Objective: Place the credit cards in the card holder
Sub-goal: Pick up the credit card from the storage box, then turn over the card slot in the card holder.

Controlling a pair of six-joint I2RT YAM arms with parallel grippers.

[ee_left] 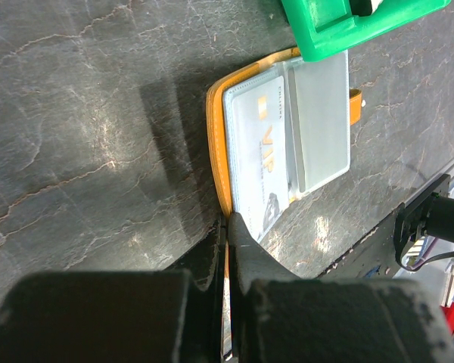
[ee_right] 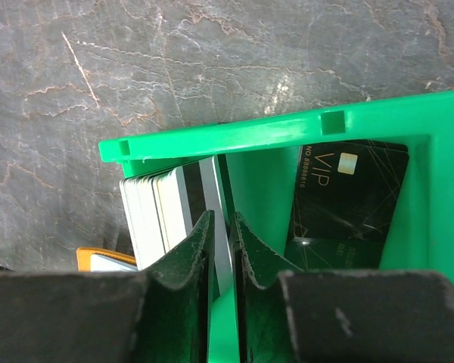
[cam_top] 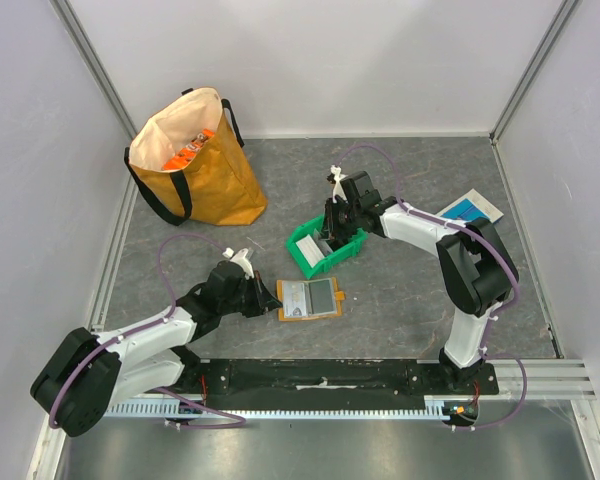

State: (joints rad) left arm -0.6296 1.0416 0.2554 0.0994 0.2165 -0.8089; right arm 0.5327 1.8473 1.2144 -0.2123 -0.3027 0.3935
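The surface looks like matt dark grey stone with pale veins. The bin is smooth, glossy green plastic. The card holder has an orange leather-like rim and clear shiny plastic sleeves. The credit cards are smooth plastic, the black one glossy. The tote bag seems stiff yellow-orange cloth.

We see two arms. The left arm and the right arm are white with big black round joints. A thin purple cable runs along each one. The left gripper and the right gripper are black, with fingers that taper to slim tips. A small white bit sticks out by each wrist. Both bases are on a black plate.
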